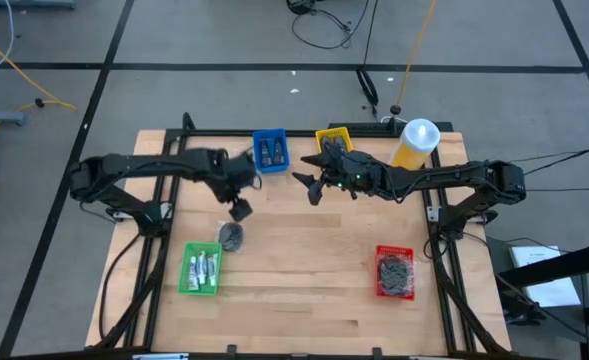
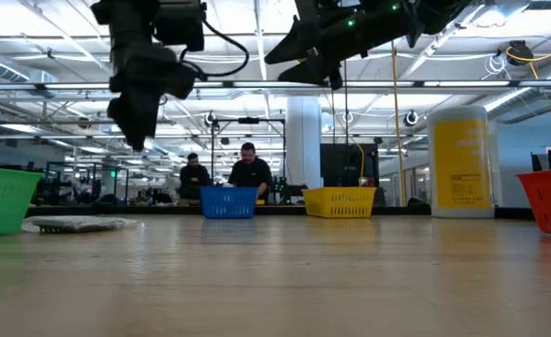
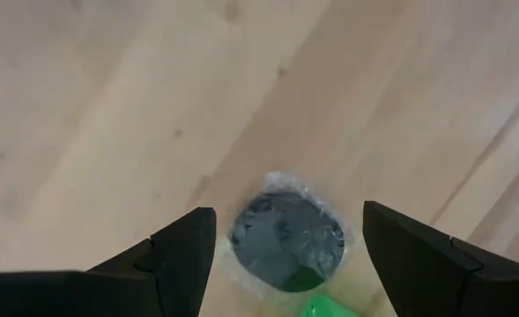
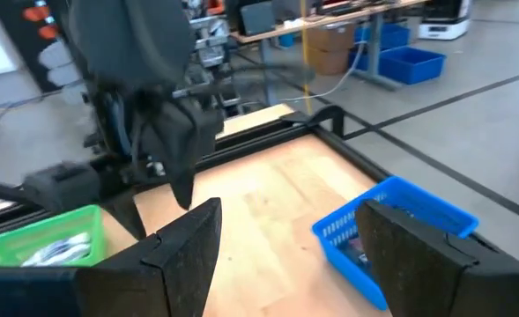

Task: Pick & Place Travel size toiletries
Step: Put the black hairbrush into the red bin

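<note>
A dark grey round disc in clear wrap (image 1: 232, 235) (image 3: 287, 239) lies flat on the wooden table, just beyond the green tray (image 1: 200, 268), which holds small white tubes. My left gripper (image 1: 239, 209) (image 3: 288, 210) hangs open above the disc, pointing steeply down, with nothing between its fingers. My right gripper (image 1: 309, 185) (image 4: 290, 207) stands open and empty, high over the table's far middle and pointing level toward the left. The low view shows the disc (image 2: 74, 225) on the table and the left gripper (image 2: 133, 126) well above it.
A blue tray (image 1: 269, 150) and a yellow tray (image 1: 332, 140) stand at the far edge, with a big yellow bottle (image 1: 414, 143) to their right. A red tray (image 1: 395, 272) with dark items sits near right. Bare wood (image 1: 304, 270) lies between the green and red trays.
</note>
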Controlling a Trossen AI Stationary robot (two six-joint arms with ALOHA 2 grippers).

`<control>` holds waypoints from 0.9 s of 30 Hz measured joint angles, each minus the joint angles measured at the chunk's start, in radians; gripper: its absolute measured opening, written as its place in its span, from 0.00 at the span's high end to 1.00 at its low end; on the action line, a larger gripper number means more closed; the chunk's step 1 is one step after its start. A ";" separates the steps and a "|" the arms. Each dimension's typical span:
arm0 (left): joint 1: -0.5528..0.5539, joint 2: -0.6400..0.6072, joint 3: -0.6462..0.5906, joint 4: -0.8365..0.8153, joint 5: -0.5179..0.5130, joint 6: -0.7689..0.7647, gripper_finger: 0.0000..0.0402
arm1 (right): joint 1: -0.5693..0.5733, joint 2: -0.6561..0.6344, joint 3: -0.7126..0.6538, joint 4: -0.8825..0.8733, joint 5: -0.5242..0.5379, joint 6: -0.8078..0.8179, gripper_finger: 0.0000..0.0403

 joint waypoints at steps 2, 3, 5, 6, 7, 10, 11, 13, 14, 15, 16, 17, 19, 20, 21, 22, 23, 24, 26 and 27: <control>-0.032 0.000 -0.051 0.047 0.002 -0.026 0.30 | 0.000 0.000 0.000 -0.003 -0.028 0.000 0.37; -0.046 0.000 -0.076 0.071 0.003 -0.038 0.30 | 0.000 0.000 0.000 -0.003 -0.040 0.000 0.37; -0.069 0.001 -0.132 0.119 0.001 -0.054 0.30 | 0.000 0.000 0.000 -0.001 -0.050 0.000 0.37; -0.081 0.009 -0.157 0.149 -0.002 -0.062 0.30 | 0.001 0.000 0.000 0.000 -0.051 0.000 0.37; -0.093 0.016 -0.181 0.170 -0.009 -0.074 0.30 | 0.002 0.000 0.000 0.002 -0.051 0.000 0.37; -0.126 0.047 -0.230 0.198 -0.042 -0.088 0.30 | 0.006 0.000 0.000 0.002 -0.051 0.000 0.37; -0.136 0.059 -0.241 0.201 -0.056 -0.086 0.30 | 0.008 0.000 0.000 0.002 -0.051 0.000 0.37; -0.158 0.092 -0.250 0.201 -0.080 -0.079 0.30 | 0.013 0.000 0.000 0.002 -0.052 0.000 0.37; -0.167 0.109 -0.250 0.202 -0.079 -0.081 0.30 | 0.013 0.000 0.000 0.003 -0.051 0.000 0.37; -0.174 0.127 -0.250 0.205 -0.074 -0.086 0.30 | 0.013 0.000 0.000 0.003 -0.051 0.000 0.37; -0.182 0.145 -0.250 0.206 -0.070 -0.086 0.30 | 0.013 0.000 0.000 0.003 -0.051 0.000 0.37; -0.189 0.164 -0.250 0.211 -0.070 -0.085 0.30 | 0.013 0.000 0.000 0.004 -0.051 0.000 0.37; -0.197 0.199 -0.245 0.231 -0.062 -0.077 0.30 | 0.013 0.000 0.000 0.007 -0.050 0.000 0.37; -0.199 0.210 -0.243 0.237 -0.058 -0.076 0.30 | 0.013 0.000 0.000 0.009 -0.050 0.000 0.37; -0.198 0.224 -0.243 0.247 -0.052 -0.077 0.30 | 0.013 0.000 0.000 0.010 -0.050 0.000 0.37; -0.198 0.238 -0.243 0.255 -0.047 -0.079 0.30 | 0.013 0.000 0.000 0.010 -0.050 0.000 0.37; -0.198 0.247 -0.242 0.263 -0.045 -0.085 0.30 | 0.013 0.000 0.000 0.010 -0.050 0.000 0.37; -0.198 0.256 -0.242 0.279 -0.049 -0.089 0.30 | 0.013 0.000 0.000 0.010 -0.050 0.000 0.37; -0.199 0.272 -0.241 0.292 -0.069 -0.088 0.33 | 0.013 0.000 0.000 0.010 -0.050 0.000 0.37; -0.200 0.274 -0.242 0.298 -0.079 -0.077 0.36 | 0.013 0.000 0.000 0.010 -0.050 0.000 0.37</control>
